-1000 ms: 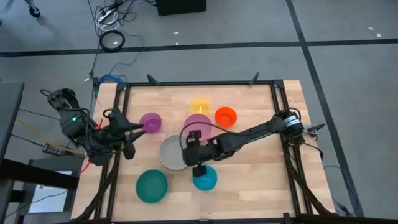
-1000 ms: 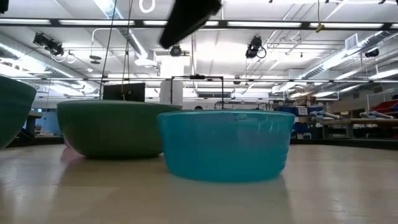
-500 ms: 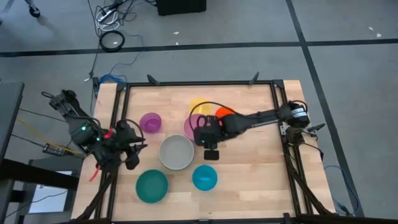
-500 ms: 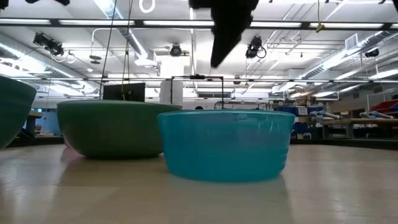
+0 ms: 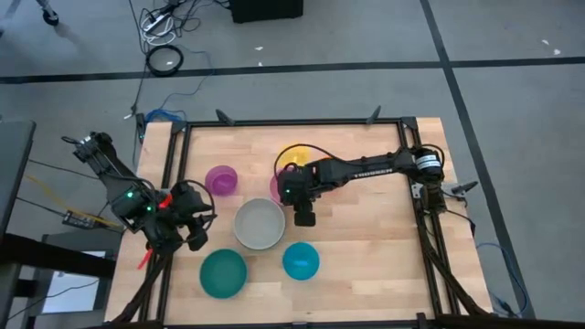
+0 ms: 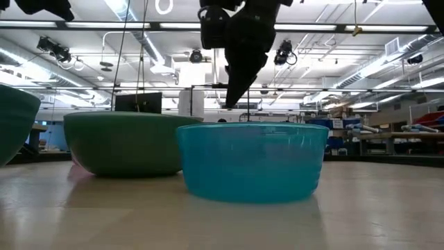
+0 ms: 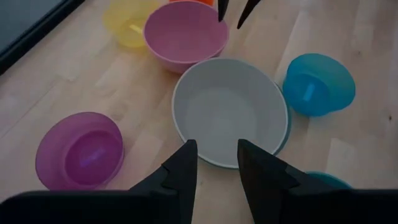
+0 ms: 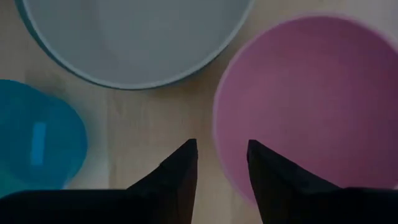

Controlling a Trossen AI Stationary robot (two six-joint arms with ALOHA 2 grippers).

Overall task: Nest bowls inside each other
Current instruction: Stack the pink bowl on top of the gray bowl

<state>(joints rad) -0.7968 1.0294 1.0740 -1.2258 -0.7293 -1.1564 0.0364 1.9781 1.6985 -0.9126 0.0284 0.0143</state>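
Right hand point(image 8: 221, 163) hangs open and empty above the near rim of the pink bowl point(image 8: 311, 99), beside the grey-white bowl point(image 5: 259, 224) at the counter point(image 5: 366, 247) centre. Left hand point(image 7: 214, 165) waits open at the counter's left edge, holding nothing.

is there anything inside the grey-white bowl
No. The grey-white bowl looks empty in the left wrist view. A blue rim edge peeks from beneath it; what that belongs to is covered.

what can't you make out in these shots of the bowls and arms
- Orange bowl: high view, hidden under the right arm; only a sliver at the left wrist view's edge.
- Pink bowl: mostly covered by the right gripper.
- Teal bowl: low view, cut by the edge.
- Left gripper: open, empty.
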